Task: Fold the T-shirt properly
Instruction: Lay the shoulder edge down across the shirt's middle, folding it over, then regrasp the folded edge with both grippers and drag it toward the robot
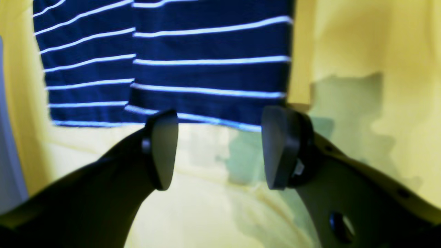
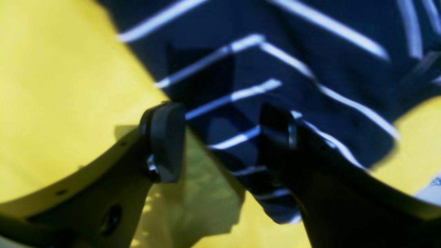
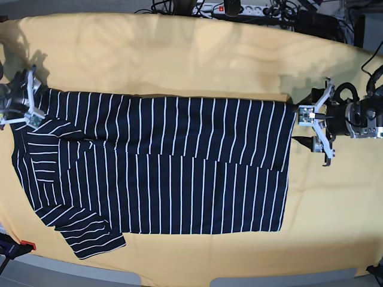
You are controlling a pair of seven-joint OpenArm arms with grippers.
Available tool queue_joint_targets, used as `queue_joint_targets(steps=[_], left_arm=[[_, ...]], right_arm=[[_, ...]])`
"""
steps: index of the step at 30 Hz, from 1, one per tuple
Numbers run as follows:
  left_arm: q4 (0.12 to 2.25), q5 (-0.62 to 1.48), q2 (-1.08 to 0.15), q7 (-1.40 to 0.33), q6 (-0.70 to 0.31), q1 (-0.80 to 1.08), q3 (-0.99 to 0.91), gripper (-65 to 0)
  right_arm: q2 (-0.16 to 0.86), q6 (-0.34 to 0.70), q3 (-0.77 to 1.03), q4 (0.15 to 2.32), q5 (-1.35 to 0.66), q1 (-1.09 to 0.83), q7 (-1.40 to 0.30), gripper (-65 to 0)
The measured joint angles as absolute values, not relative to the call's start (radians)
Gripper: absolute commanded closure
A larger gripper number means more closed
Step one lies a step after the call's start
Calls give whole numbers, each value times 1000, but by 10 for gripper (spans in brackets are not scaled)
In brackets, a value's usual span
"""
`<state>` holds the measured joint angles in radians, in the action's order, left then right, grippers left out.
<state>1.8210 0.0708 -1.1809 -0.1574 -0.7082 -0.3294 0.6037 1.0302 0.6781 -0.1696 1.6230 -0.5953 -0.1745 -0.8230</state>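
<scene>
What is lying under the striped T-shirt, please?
The T-shirt lies flat on a yellow cloth that shows on all sides of it. The top edge is folded over, so that part covers another shirt layer. Whatever is beneath the yellow cloth is hidden.

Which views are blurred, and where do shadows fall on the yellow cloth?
Left wrist view: soft focus, the T-shirt stripes smeared, the open left gripper casting a greenish shadow on the yellow cloth. Right wrist view: blurrier, with a shadow under the open right gripper. Base view: sharp, evenly lit, a faint shadow near the left gripper.
</scene>
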Motion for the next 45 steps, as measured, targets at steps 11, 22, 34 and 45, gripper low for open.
queue_joint_targets(steps=[11, 22, 34, 45], left_arm=[[1822, -49, -1174, -130, -709, -242, 604, -386], [1823, -49, -1184, -115, -709, -244, 604, -386], [1824, -51, -1185, -97, -708, -244, 604, -386], [1824, -51, -1184, -97, -689, -244, 604, -386]], right_arm=[[1040, 503, -159, 1655, -273, -316, -725, -373], [1083, 398, -161, 1636, -123, -410, -772, -373], [1055, 287, -161, 1600, -67, -403, -636, -373], [1016, 205, -163, 1583, -30, -404, -659, 0]])
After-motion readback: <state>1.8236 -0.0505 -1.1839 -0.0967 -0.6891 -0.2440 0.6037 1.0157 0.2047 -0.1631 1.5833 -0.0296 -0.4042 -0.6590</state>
